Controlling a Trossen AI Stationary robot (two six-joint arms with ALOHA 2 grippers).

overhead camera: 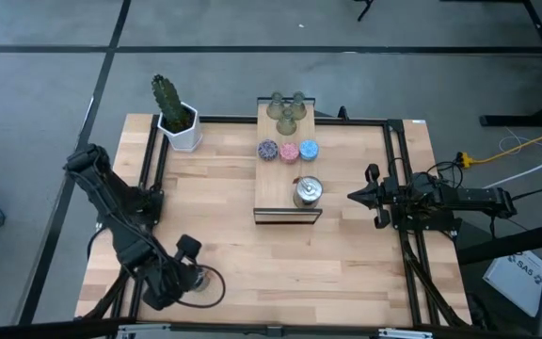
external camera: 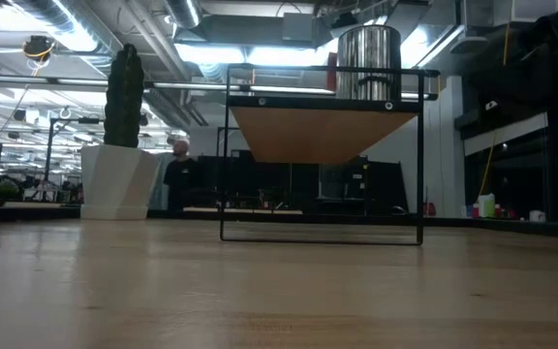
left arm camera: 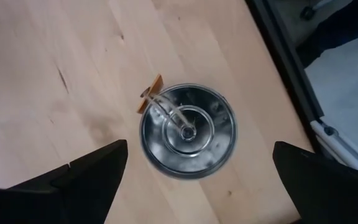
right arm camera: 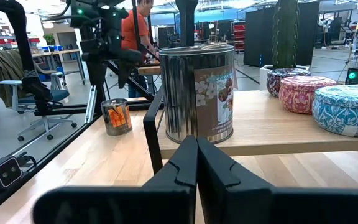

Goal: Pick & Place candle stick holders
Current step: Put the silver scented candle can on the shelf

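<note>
The left pincer (overhead camera: 199, 280) is positioned above the near left part of the bench (overhead camera: 346, 254), pointing straight down. Its jaws are spread wide and nothing is held. In the left wrist view the silver candle stick holder (left arm camera: 188, 130) is seen directly beneath, centred between the two dark fingers (left arm camera: 89, 171) with clear bench on either side. The holder stands upright, so its axis runs in line with the approach. A straight descent is judged sufficient to bring the jaws around it; no sideways correction appears necessary.

The holder is a round, shiny metal tin with concentric rings inside and a small orange tag at its rim. The left arm is plainly the nearer one.

The right pincer (overhead camera: 354, 197) waits at the right side of the bench, jaws fully closed and empty, pointed toward the raised wooden board (overhead camera: 276, 202). On that board a second silver holder (overhead camera: 307, 191) stands nearest the front, followed by the purple holder (overhead camera: 267, 150), the pink holder (overhead camera: 289, 151) and the blue holder (overhead camera: 309, 148) in a row, with the olive-green holders (overhead camera: 287, 110) at the far end.
</note>
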